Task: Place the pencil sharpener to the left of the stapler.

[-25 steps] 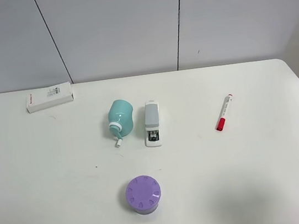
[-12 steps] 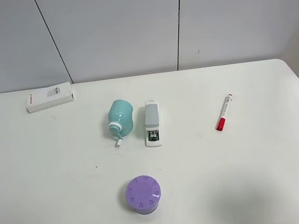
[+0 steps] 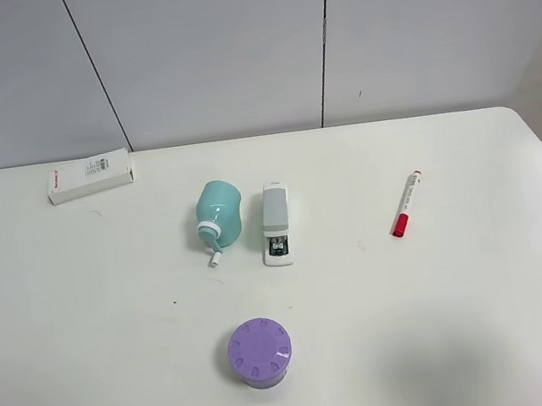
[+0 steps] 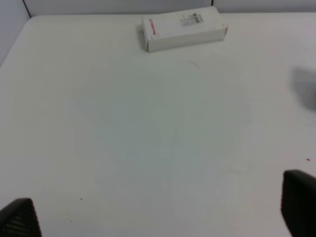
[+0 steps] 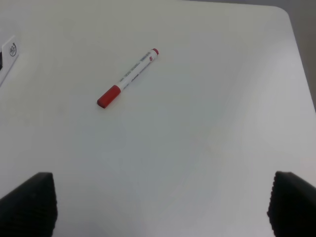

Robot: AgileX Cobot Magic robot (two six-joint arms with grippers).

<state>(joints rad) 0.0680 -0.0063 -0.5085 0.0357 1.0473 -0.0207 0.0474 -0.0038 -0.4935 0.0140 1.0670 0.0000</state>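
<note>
The light teal pencil sharpener (image 3: 218,212) lies on its side on the white table, its white crank end pointing toward the front. Just to its right, a small gap away, lies the grey and white stapler (image 3: 276,223), with the dark metal part at its near end. Neither arm shows in the exterior high view. The left gripper (image 4: 158,219) is open over bare table, only its dark fingertips (image 4: 19,219) showing. The right gripper (image 5: 160,207) is also open with nothing between its fingers (image 5: 29,202). A sliver of the stapler (image 5: 7,57) shows at the right wrist view's edge.
A white box with red print (image 3: 90,176) lies at the back left, also seen as the white box (image 4: 183,28) in the left wrist view. A red-and-white marker (image 3: 406,204) lies right of the stapler; the marker (image 5: 127,78) is ahead of the right gripper. A purple round lidded container (image 3: 260,352) stands in front.
</note>
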